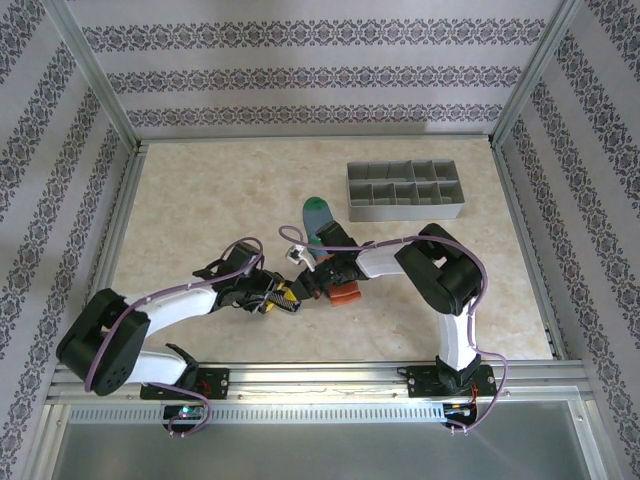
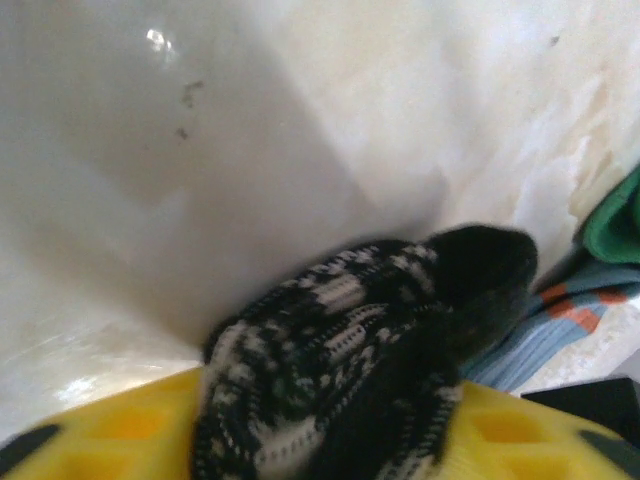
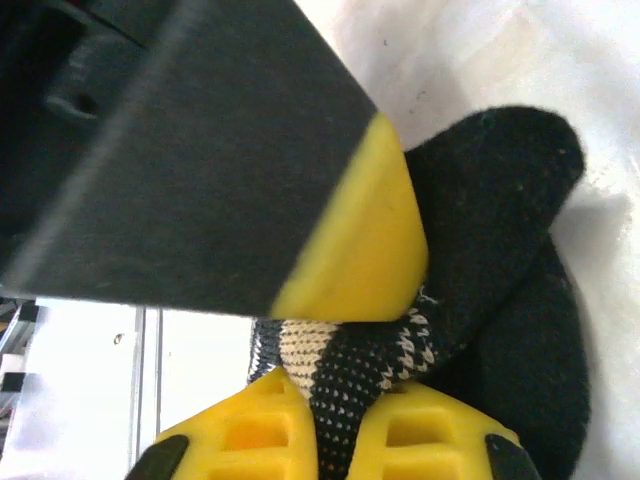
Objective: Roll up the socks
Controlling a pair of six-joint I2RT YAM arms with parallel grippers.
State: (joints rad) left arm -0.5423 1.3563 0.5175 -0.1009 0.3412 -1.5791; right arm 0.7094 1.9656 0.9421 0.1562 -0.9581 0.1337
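Marble-patterned bench (image 1: 200, 200) is carrying both socks near the middle of its near edge. The left gripper (image 2: 330, 440) is pinching the bunched black striped sock (image 2: 340, 330), and the right gripper (image 3: 335, 425) is clamping the same sock. The grey-blue sock (image 1: 322, 228) is lying just beside, toe toward the far edge.

The table (image 1: 200, 200) is seen brightly and evenly lit from overhead in the top view, sharp to the edges, with only faint soft shadows thrown under the arms. From the left wrist, a broad grey shadow is cast over the pale surface, a small glare spot is caught at upper left, and the yellow fingertips are blurred. From the right wrist, the dark finger (image 3: 180, 150) is lost out of focus, the knit is held crisp, and the background is blown out.
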